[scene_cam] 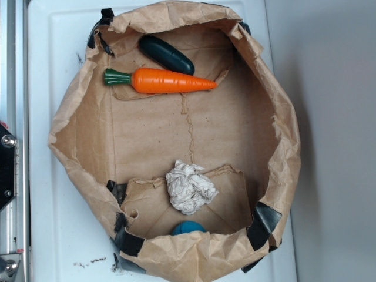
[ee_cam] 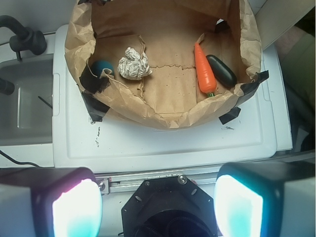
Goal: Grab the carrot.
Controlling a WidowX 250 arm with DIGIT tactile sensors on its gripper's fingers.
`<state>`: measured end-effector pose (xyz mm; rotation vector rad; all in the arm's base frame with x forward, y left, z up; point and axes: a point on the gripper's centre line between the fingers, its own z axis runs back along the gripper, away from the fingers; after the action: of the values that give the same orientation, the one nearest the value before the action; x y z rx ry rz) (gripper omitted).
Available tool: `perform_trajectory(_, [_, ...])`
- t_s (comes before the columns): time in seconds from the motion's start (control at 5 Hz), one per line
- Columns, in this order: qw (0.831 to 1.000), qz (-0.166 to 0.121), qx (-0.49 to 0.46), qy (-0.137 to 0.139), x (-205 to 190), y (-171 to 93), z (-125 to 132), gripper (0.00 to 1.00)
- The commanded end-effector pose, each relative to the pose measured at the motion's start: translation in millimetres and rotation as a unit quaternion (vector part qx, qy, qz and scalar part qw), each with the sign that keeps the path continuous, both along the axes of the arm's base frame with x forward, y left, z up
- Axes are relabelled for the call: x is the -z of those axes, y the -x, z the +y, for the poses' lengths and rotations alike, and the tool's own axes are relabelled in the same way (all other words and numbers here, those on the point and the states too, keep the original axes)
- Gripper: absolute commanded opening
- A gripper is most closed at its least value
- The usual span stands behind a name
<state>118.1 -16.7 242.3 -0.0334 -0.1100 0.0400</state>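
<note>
The glossy orange carrot (scene_cam: 167,81) with a green stem lies on its side at the back of the brown paper basin (scene_cam: 76,126), its tip pointing right. In the wrist view the carrot (ee_cam: 203,69) lies at the basin's right side. My gripper (ee_cam: 158,205) is open, its two lit pads wide apart with nothing between them. It hovers over the robot base, outside the basin and well short of the carrot. The gripper is out of the exterior view.
A dark green cucumber-like toy (scene_cam: 166,54) lies touching the carrot's far side. A crumpled white paper ball (scene_cam: 189,187) and a blue object (scene_cam: 187,228) sit at the opposite end. The basin stands on a white tray (scene_cam: 53,223). A sink (ee_cam: 24,103) is at the left.
</note>
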Motion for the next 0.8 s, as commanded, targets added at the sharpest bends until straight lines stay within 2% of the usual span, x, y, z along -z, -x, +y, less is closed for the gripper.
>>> perform_trajectory(0.0, [1.0,0.0,0.0,0.0,0,0,0,1.0])
perform_trajectory(0.2, [0.999,0.013,-0.035,0.019,-4,-48,3,1.0])
perform_trajectory(0.4, [0.998,0.018,-0.062,0.018,5,-82,9,1.0])
perform_trajectory(0.6, [0.998,0.012,-0.052,0.015,25,-105,21,1.0])
